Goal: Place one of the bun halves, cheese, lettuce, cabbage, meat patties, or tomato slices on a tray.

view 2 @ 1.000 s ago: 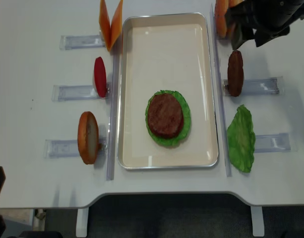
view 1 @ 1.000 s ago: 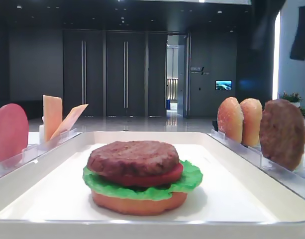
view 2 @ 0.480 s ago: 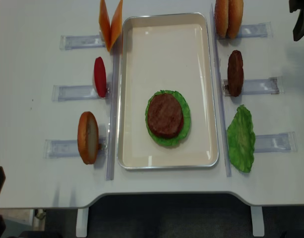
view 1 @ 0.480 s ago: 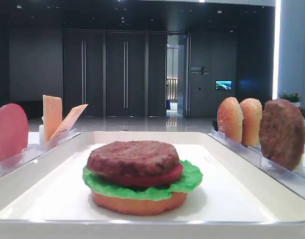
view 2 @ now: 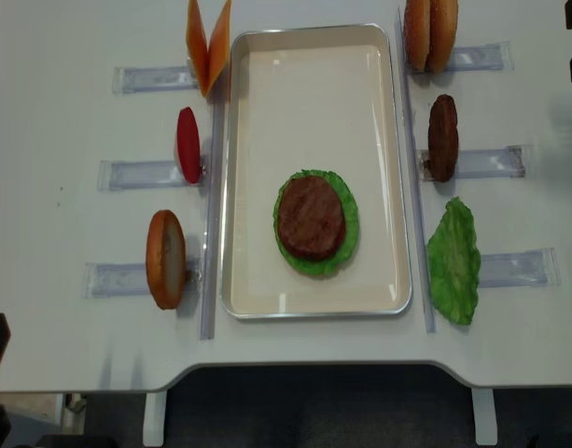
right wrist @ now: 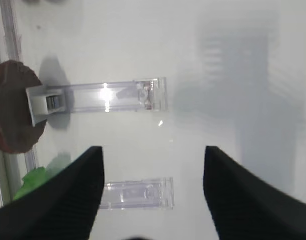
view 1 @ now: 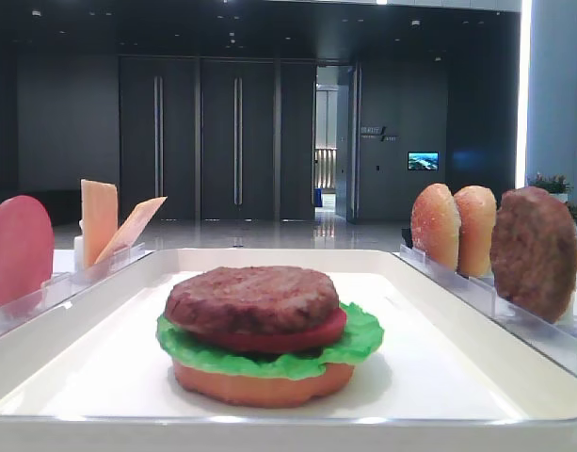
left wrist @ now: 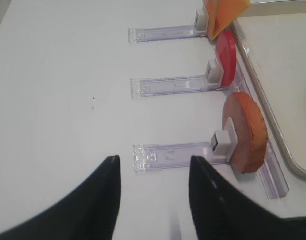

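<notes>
Sitting in the near half of the tray is a half-built burger: a meat patty on top, a tomato slice peeking out beneath it, then a ruffled lettuce leaf, and a flat orange bun base at the bottom. The stack lies flat on the tray floor, clear of the rim on every side.

Over on the left of the white bench, clear racks hold the spares on edge: two cheese slices leaning apart at the far end, a red tomato slice in the middle, a bun half nearest. On the right, two bun halves stand touching at the far end, a second meat patty stands upright in the middle rack, and a second lettuce leaf lies by the near rack.

Right gripper hangs above bare bench between two racks, its black fingers spread wide with nothing between them; the standing patty shows at the left edge of its view. Left gripper hovers above the bench by the near left rack, fingers apart and holding nothing.
</notes>
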